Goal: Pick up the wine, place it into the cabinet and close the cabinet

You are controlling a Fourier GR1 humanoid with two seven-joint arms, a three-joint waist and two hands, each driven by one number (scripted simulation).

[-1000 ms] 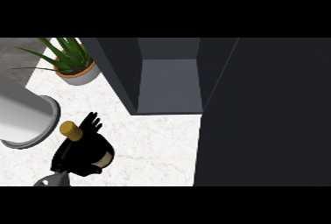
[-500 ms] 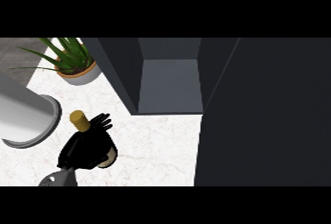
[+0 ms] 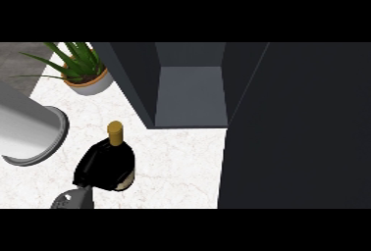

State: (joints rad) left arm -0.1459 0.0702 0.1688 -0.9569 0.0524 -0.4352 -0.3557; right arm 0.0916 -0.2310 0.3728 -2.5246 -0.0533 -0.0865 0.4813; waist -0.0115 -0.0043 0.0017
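Observation:
The wine bottle (image 3: 115, 131) is dark with a gold cap and a pale label low on its side. It stands left of centre, cap pointing up the view. My left hand (image 3: 87, 177) is curled round the bottle's body, and its black fingers blend with the dark glass. The grey wrist comes in at the lower left. The dark cabinet (image 3: 190, 93) stands open just right of the bottle, its grey inner floor bare. Its wide door (image 3: 297, 127) fills the right side. My right hand does not show.
A potted green plant (image 3: 81, 73) stands at the back left, beside the cabinet's left wall. A large grey cylinder (image 3: 25, 132) lies at the left edge. The counter top (image 3: 181, 166) is white marble.
The bottle and my left hand have moved right, towards the cabinet opening. The bottle now shows more of its body and the fingers no longer stick out above it.

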